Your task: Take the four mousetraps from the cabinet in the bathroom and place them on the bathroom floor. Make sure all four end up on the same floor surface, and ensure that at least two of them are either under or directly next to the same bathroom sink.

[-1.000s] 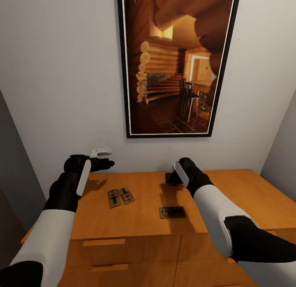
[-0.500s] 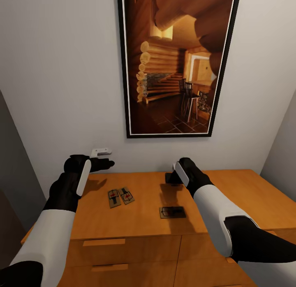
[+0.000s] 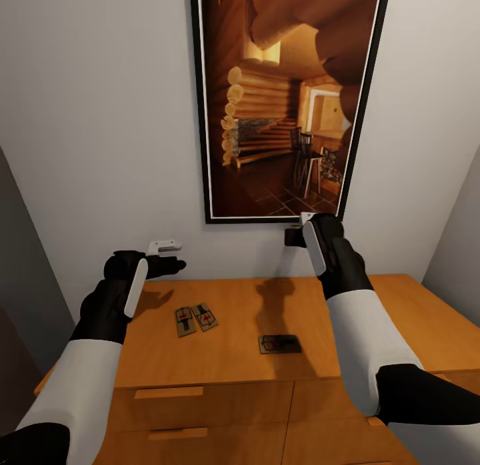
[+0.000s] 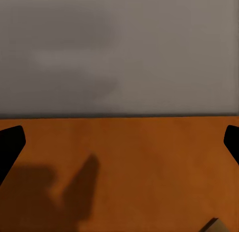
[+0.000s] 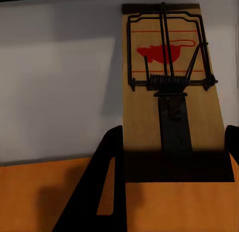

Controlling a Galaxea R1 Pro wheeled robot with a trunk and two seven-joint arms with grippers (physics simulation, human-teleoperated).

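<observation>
The right gripper (image 3: 293,233) hangs at the middle right of the head view, level with the lower edge of the framed picture (image 3: 287,102) on the wall and well above the cabinet (image 3: 227,345). In the right wrist view its two fingers (image 5: 107,187) are pinched on the sides of a mousetrap (image 5: 172,87), which stands out past the fingertips with its wire bar and red mouse print facing the camera.

Three more mousetraps lie on the cabinet top. Two (image 3: 195,318) sit touching side by side at the lower left of centre, just right of and below the left gripper (image 3: 175,266). The third (image 3: 279,344) lies alone at lower centre, near the front edge, well below the right gripper.

The left gripper hovers over the cabinet's back left part; its fingertips (image 4: 11,144) stand wide apart with nothing between them.
</observation>
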